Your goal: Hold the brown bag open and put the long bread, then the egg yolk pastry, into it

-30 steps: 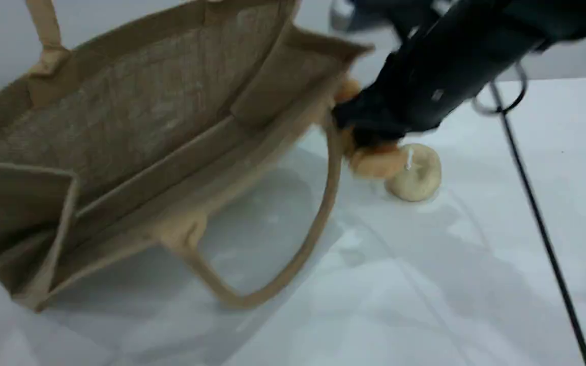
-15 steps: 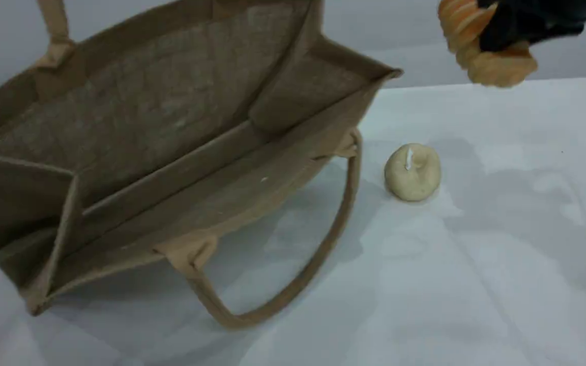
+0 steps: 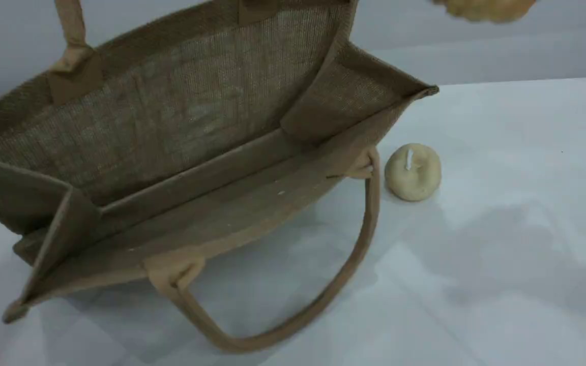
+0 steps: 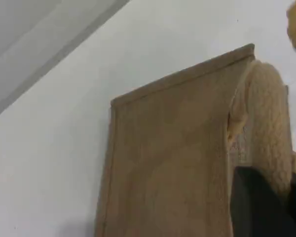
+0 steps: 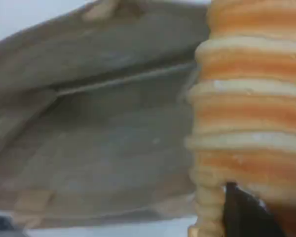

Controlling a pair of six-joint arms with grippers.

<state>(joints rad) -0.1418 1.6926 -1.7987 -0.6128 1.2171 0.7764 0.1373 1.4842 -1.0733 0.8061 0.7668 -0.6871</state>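
Observation:
The brown bag [image 3: 181, 117] stands tilted on the table with its mouth gaping toward the camera. Its far handle [image 3: 71, 35] runs up out of the top edge and its near handle [image 3: 323, 310] lies looped on the table. In the left wrist view my left gripper [image 4: 266, 202] is shut on the rope handle [image 4: 269, 128], above the bag's outer wall [image 4: 167, 163]. My right gripper [image 5: 241, 212] is shut on the ridged orange long bread [image 5: 251, 113], held high to the right of the bag [image 5: 113, 138]; only the bread's lower edge [image 3: 481, 7] shows in the scene view. The egg yolk pastry [image 3: 413, 172] sits by the bag's right corner.
White tabletop [image 3: 501, 254] stretches to the right and in front of the bag. The pastry lies close to the near handle's right attachment [image 3: 361, 165]. Both arms are out of the scene view.
The right gripper has lifted the long bread from beside the pastry up to the view's top edge. The bag has shifted right and stands more upright. The pastry has not moved.

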